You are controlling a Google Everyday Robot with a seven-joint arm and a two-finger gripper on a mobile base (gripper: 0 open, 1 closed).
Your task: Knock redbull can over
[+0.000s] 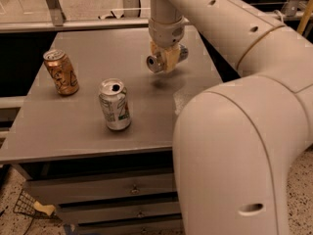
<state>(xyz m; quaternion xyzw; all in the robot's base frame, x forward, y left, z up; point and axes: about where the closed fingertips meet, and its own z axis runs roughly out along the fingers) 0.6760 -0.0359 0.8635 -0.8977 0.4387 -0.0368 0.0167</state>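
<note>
Tool (167, 58): the beige two-finger tool hangs from the white wrist above the far middle of the table, pointing downward. It is closed around the slim silver-grey redbull can (154, 62), gripping it about the middle of its length.

Redbull can: held crosswise in the tool, lying roughly horizontal. One round end, with a dark centre, sticks out on the picture's left of the fingers. The other end shows on the right side and sits slightly higher. The can is clear of the table; a soft dark shadow (166, 83) lies on the surface just below the tool.

Table (73, 131): flat grey top with grey drawers (132, 187) under its front edge.

Other items: a wider silver can with green and red marks (115, 105) stands upright, left of the tool and nearer the camera, well apart from it. Its top is opened. An orange-gold can (60, 72) stands upright farther left of the tool, close to the table's left edge and apart from the wider can.

Arm: the large white jointed arm (234, 131) fills the right side of the view, rising from the foreground and bending over to the tool from above.
</note>
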